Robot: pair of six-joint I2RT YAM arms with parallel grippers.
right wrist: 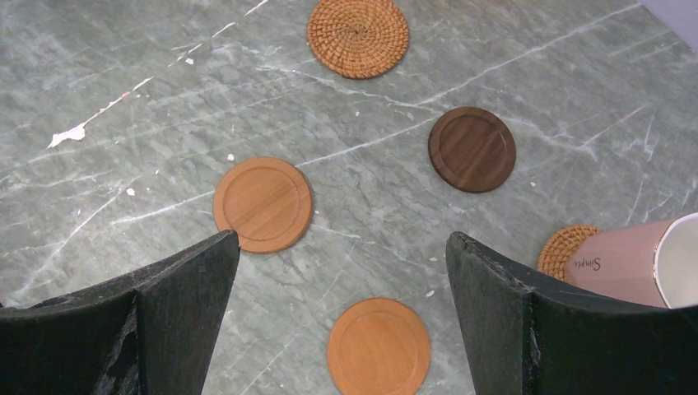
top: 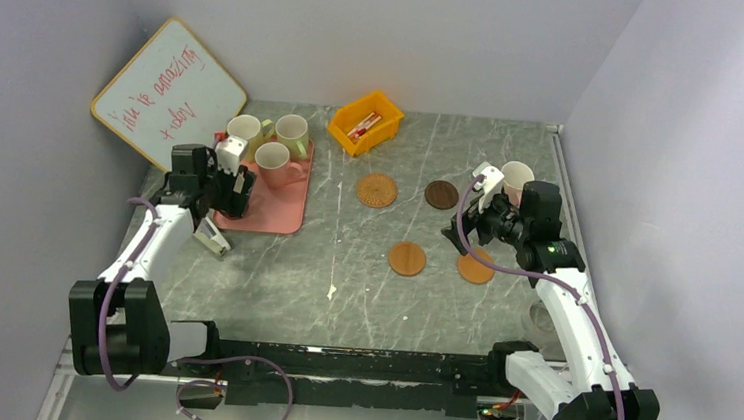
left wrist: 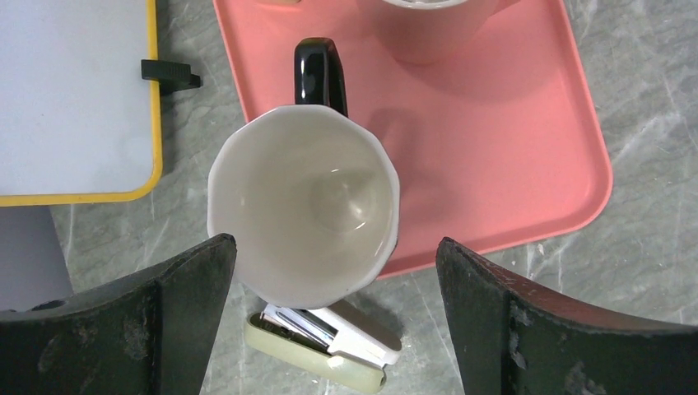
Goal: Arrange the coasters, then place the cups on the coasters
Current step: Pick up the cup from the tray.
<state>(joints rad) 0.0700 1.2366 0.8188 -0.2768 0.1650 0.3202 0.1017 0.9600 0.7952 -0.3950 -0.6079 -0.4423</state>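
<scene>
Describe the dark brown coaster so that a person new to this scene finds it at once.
Find the yellow bin at the far side of the table. In front of it and to the right, two coasters lie side by side; the dark brown coaster is the right one. Its neighbour, the woven coaster, is tan; this one is smooth and dark.

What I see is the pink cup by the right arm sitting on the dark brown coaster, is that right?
Not quite. The pink cup sits on a woven tan coaster, not the dark one. The dark brown coaster lies bare, apart from the cup. The right wrist view shows this.
</scene>
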